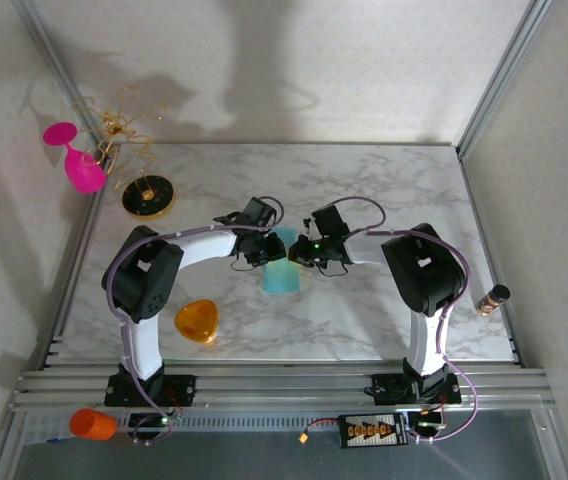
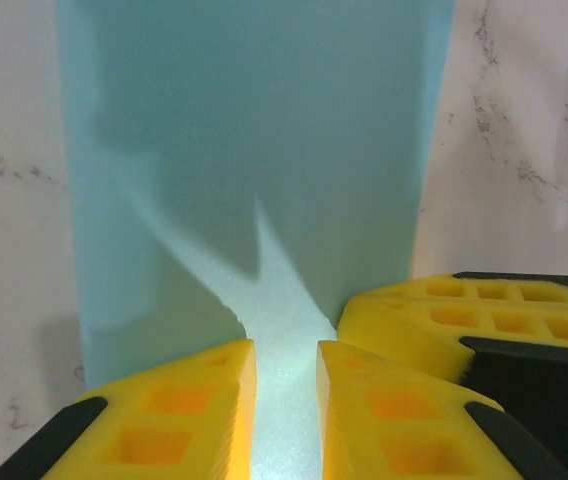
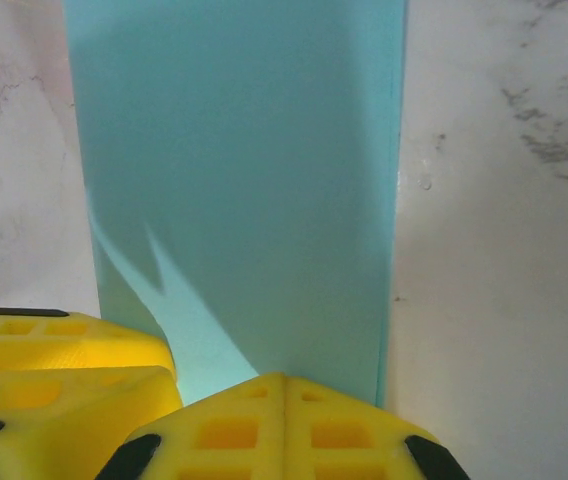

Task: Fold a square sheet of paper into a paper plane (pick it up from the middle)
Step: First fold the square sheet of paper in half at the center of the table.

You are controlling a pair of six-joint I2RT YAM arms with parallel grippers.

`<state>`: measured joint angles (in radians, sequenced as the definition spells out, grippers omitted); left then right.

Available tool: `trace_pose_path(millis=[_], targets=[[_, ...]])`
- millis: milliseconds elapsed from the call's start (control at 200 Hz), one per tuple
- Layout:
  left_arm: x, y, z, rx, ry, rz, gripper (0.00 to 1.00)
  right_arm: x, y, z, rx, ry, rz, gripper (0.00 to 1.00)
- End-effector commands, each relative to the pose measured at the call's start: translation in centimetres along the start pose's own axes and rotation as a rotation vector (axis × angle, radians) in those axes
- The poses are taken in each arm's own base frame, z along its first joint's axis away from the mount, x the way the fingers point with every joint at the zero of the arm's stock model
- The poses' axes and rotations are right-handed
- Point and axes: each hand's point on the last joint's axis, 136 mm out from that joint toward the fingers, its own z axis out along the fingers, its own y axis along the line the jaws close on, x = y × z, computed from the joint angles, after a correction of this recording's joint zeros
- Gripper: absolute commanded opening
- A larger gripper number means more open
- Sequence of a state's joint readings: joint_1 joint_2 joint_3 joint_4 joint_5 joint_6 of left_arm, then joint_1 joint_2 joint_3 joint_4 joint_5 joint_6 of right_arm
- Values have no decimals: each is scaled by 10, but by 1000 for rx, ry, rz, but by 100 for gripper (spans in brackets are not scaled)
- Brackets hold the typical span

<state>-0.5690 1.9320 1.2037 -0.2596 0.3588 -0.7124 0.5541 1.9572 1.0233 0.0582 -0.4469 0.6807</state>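
Top external: teal sheet [image 1: 284, 272] flat, mid-table [image 1: 384, 190]. Left gripper [image 1: 267, 254] at the middle of the sheet's left side, fingers narrowly apart. Right gripper [image 1: 300, 252] at the middle of its right side, fingers pressed together. Orange piece [image 1: 196, 320] left of sheet, well apart.

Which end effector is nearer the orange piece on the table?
Left. The left end effector is at the left edge of the teal paper, beyond the orange piece; the right end effector is at its right edge, farther off.
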Motion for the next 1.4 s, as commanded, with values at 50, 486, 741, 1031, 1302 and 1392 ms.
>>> trace_pose_path(millis=[50, 486, 741, 1031, 1302, 1392], targets=[[4, 15, 5, -74, 9, 27, 23, 68, -120, 10, 419, 166, 117, 0], [17, 74, -5, -53, 62, -26, 24, 75, -130, 7, 458, 198, 75, 0], [-2, 50, -47, 60, -27, -27, 24, 74, -130, 6, 460, 197, 65, 0], [7, 0, -33, 220, -25, -59, 21, 76, -131, 8, 461, 206, 69, 0], [27, 29, -2, 116, 40, -59, 16, 79, -133, 9, 461, 209, 89, 0], [38, 53, 0, 57, 59, -58, 15, 79, -133, 8, 465, 209, 90, 0]])
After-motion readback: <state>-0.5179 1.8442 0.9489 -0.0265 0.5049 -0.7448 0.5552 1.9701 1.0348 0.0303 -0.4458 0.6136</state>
